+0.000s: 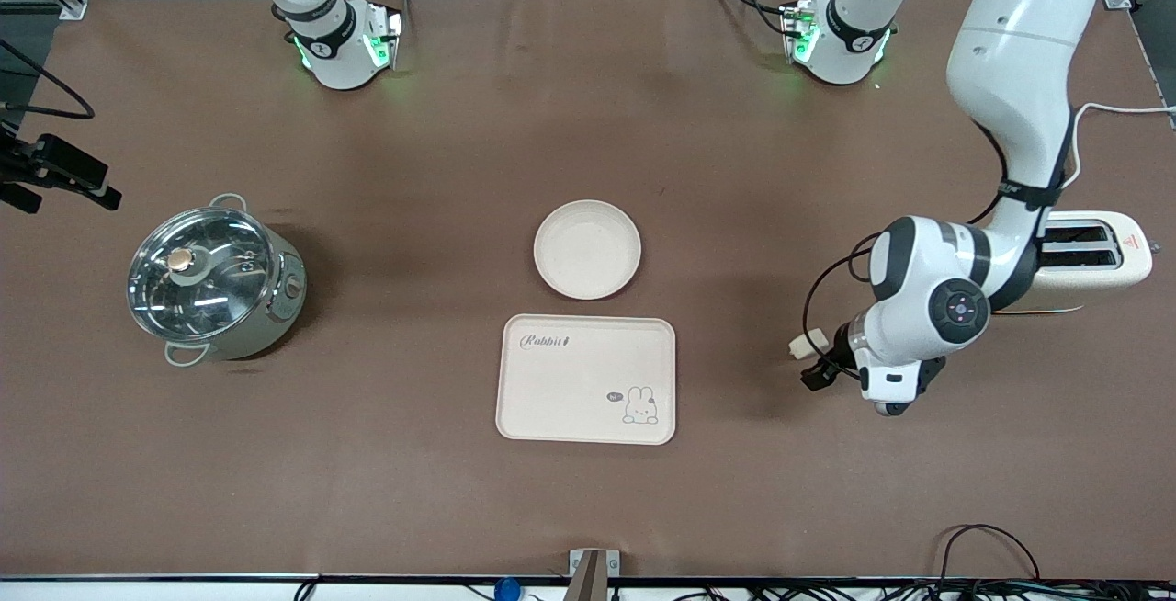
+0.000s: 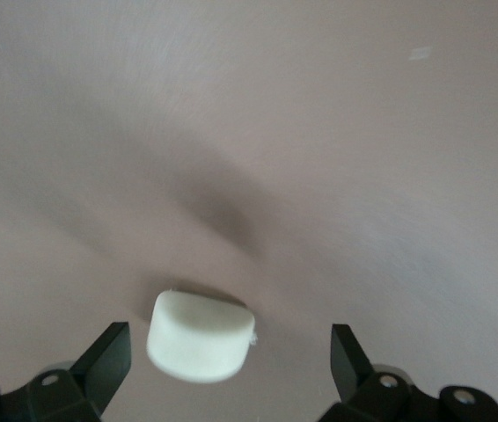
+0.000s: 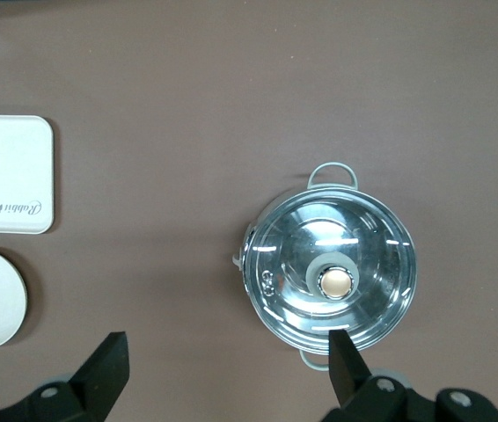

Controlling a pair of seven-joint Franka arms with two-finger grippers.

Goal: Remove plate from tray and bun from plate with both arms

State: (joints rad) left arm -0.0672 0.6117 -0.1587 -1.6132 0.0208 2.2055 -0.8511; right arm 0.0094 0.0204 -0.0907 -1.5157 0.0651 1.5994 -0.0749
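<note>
Brown counter (image 1: pixel 386 491) carries the tray (image 1: pixel 586 379) as reference. Plate (image 1: pixel 587 249) sits just beside it, toward the arm bases. Left gripper (image 1: pixel 814 357), fingers wide open, is above the bun (image 1: pixel 808 342), on the toaster (image 1: pixel 1093 256) side. Right gripper (image 3: pixel 223 369), fingers open and empty, waits above the pot (image 3: pixel 330 270).

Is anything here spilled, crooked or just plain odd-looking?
One thing: the small pale cream bun lies on the bare brown table toward the left arm's end, below the open left gripper's fingertips, not on the round cream-white plate. Nothing looks spilled or damaged.
</note>
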